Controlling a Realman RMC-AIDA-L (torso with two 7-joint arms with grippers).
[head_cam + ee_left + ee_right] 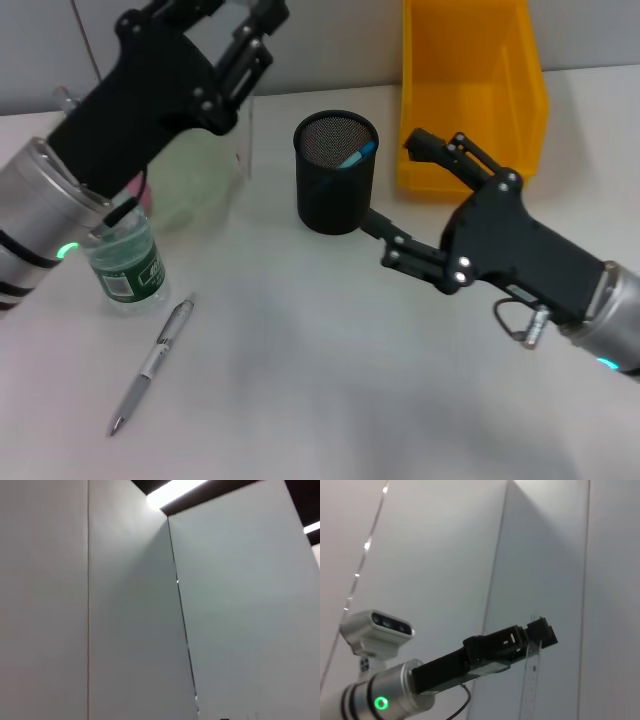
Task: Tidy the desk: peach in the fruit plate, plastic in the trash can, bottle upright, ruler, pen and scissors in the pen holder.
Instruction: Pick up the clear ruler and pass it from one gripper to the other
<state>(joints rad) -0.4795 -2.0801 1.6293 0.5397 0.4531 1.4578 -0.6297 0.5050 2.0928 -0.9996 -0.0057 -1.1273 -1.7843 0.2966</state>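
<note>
My left gripper (pixel 256 45) is raised at the back left, shut on a clear ruler (pixel 247 140) that hangs down from it. The right wrist view shows the same gripper (pixel 540 636) and ruler (pixel 532 680). The black mesh pen holder (pixel 335 175) stands mid-table with a blue-tipped item (pixel 357 155) in it. My right gripper (pixel 390 180) is open and empty just right of the holder. A bottle with a green label (pixel 125 262) stands upright at the left. A silver pen (pixel 150 365) lies in front of it. A pale green plate (pixel 195 185) sits behind the bottle, with something pink (pixel 140 190) at its edge, mostly hidden by the left arm.
A yellow bin (pixel 470 90) stands at the back right, behind my right gripper. The left wrist view shows grey wall panels (pixel 150 630) and ceiling lights. Bare white table (pixel 330 380) lies in front of the holder.
</note>
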